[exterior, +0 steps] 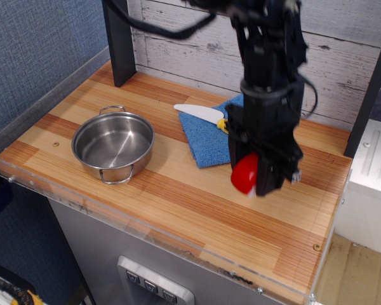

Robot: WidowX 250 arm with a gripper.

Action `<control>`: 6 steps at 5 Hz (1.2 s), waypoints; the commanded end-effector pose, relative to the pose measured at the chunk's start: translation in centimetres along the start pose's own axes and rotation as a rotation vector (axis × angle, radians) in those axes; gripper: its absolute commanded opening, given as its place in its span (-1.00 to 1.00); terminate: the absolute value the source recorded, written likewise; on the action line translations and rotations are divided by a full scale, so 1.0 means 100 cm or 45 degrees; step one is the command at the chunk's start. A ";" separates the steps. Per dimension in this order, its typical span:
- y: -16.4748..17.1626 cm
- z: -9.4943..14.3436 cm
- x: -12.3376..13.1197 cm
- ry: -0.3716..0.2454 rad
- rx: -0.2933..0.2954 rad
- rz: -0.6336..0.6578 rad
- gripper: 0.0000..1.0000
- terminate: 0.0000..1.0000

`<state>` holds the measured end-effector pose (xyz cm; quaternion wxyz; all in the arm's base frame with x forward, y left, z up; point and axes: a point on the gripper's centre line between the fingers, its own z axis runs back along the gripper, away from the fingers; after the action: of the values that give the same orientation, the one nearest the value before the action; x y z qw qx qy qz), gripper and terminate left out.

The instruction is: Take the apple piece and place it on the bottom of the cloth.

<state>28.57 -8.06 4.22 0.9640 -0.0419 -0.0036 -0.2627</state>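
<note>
The red apple piece (244,174) hangs in my black gripper (249,180), which is shut on it above the wooden top, just past the near right corner of the cloth. The blue cloth (206,135) lies flat behind and left of the gripper; the arm hides its right half. A white toy knife (199,112) with a yellow handle lies across the cloth's far edge; most of its handle is hidden behind the arm.
A steel pot (113,145) stands at the left of the wooden counter (197,197). A dark post (118,44) rises at the back left, another at the right edge. A clear lip runs along the counter's front edge.
</note>
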 end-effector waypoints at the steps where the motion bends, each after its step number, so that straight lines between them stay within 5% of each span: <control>1: -0.003 -0.016 -0.003 0.026 0.033 -0.058 -1.00 -1.00; 3: 0.002 -0.035 -0.002 0.046 -0.005 -0.040 -1.00 -1.00; 4: 0.008 -0.031 -0.004 0.056 0.005 -0.001 1.00 -1.00; 6: 0.015 -0.023 -0.006 0.039 0.012 0.034 1.00 -1.00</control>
<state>29.26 -7.81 0.88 0.9665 -0.0361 0.0246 -0.2531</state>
